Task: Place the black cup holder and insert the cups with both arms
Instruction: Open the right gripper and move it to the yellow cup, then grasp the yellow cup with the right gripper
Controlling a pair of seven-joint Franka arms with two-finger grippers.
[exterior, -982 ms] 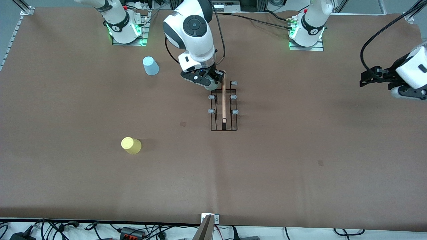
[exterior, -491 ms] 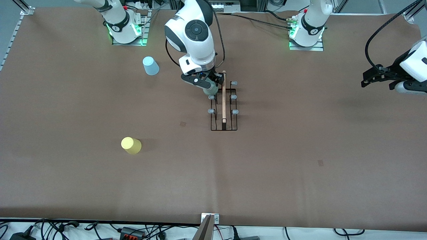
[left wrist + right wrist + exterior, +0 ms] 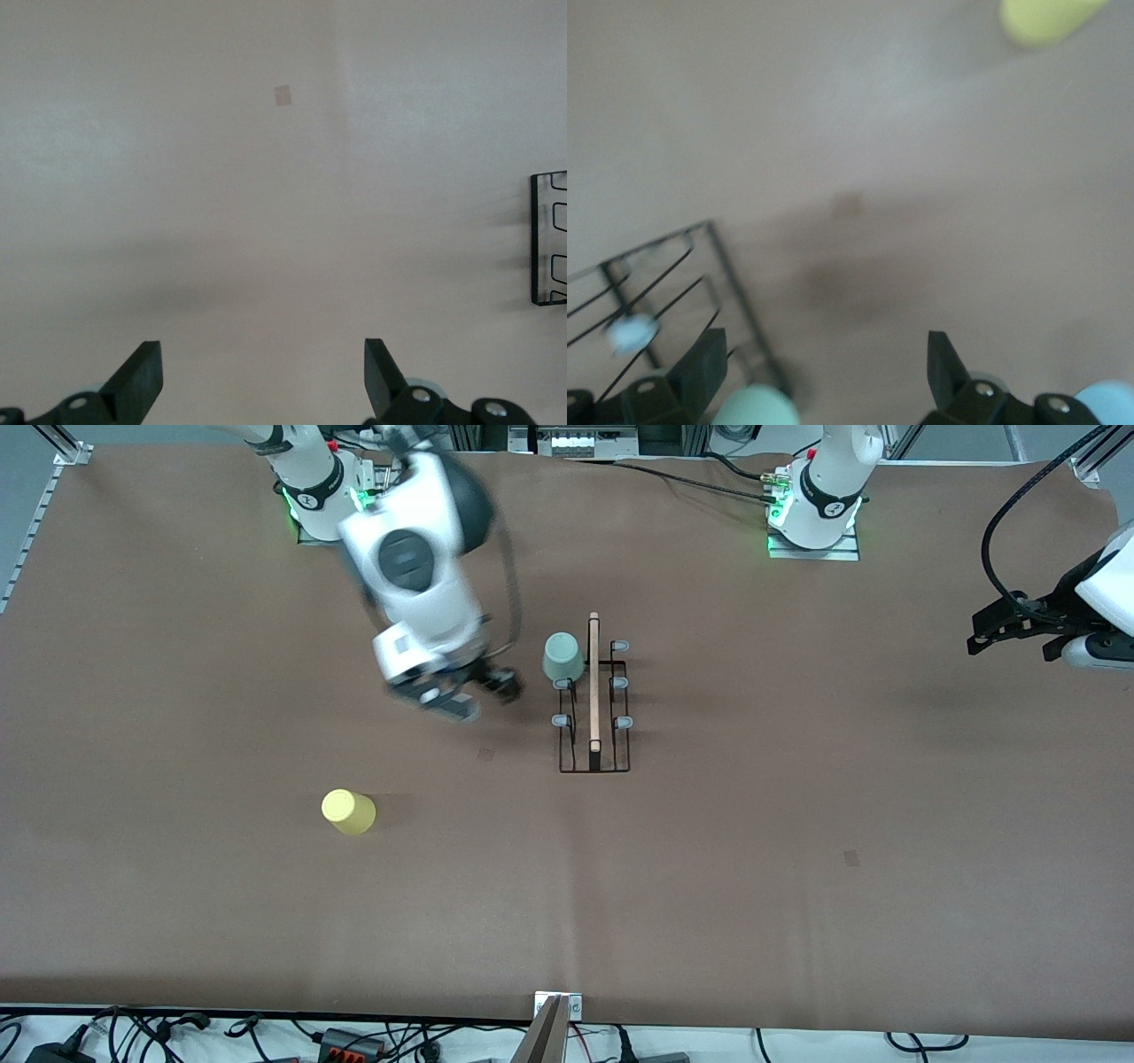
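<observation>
- Two white jointed arms are at the brown table (image 3: pixel 709 886); neither gripper holds anything.
- The thin black wire cup holder with a light wooden rod handle (image 3: pixel 594 691) stands upright near the table's middle, its base flat on the surface.
- One pale green tapered plastic cup (image 3: pixel 563 657) sits upside down on a peg of the holder, on the side toward the right arm's end, at the end farthest from the front camera.
- Five other pegs with pale blue-grey tips show bare.
- The right gripper (image 3: pixel 461 691) is over bare table beside the holder, toward the right arm's end, fingers spread apart and clear of the green cup.
- The left gripper (image 3: pixel 1005 624) waits over the left arm's end of the table, fingers (image 3: pixel 142 376) spread wide, nothing between them.
- The yellow plastic cup (image 3: pixel 348 811) stands upside down, nearer the front camera than the holder, toward the right arm's end.
- The light blue cup (image 3: pixel 1107 403) shows only at the right wrist view's edge.
</observation>
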